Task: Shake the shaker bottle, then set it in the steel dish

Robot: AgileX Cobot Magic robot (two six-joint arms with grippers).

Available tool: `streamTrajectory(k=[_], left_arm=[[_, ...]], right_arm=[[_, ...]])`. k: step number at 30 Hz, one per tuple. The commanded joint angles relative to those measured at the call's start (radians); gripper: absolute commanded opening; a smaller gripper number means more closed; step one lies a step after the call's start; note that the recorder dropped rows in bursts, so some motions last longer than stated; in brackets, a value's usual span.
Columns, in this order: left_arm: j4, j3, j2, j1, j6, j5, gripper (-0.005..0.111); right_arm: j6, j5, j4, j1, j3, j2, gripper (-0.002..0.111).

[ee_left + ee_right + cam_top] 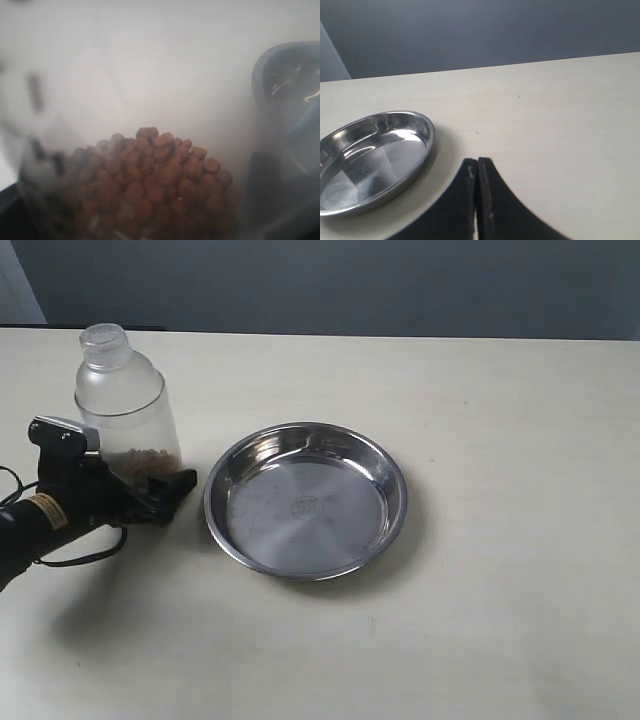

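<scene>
The shaker bottle (125, 405), frosted clear plastic with a small round cap, stands upright on the table just left of the steel dish (395, 475). Brown granules (145, 456) lie at its bottom. My left gripper (165, 468) reaches in low from the left and straddles the bottle's base, its near finger (178, 483) in front of the bottle. Whether the fingers press on it does not show. In the left wrist view the bottle (150, 90) fills the picture, granules (155, 175) heaped inside. My right gripper (477, 162) is shut and empty, beside the dish (427, 135).
The cream table (500, 620) stretches right of the dish and toward the front. A dark wall (350, 280) runs behind the table's far edge. A black cable (80, 558) trails from my left arm on the table.
</scene>
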Motion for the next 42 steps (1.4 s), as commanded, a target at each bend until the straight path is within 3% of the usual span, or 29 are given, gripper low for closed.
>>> streamTrajectory(k=[1,11,28,42], left_arm=[[0.019,0.002,-0.027,0.002,-0.009,-0.002,0.092],[0.038,0.004,-0.072,0.049,-0.089,-0.002,0.092],[0.063,0.004,-0.153,0.051,-0.094,-0.002,0.092],[-0.016,-0.032,-0.157,0.051,-0.094,-0.002,0.092]], right_arm=[[-0.001,-0.010,0.000,0.002,0.001,-0.004,-0.001],[-0.001,-0.010,-0.004,0.002,0.001,-0.004,-0.001],[-0.001,-0.010,-0.005,0.002,0.001,-0.004,-0.001],[-0.001,-0.010,-0.005,0.002,0.001,-0.004,-0.001]])
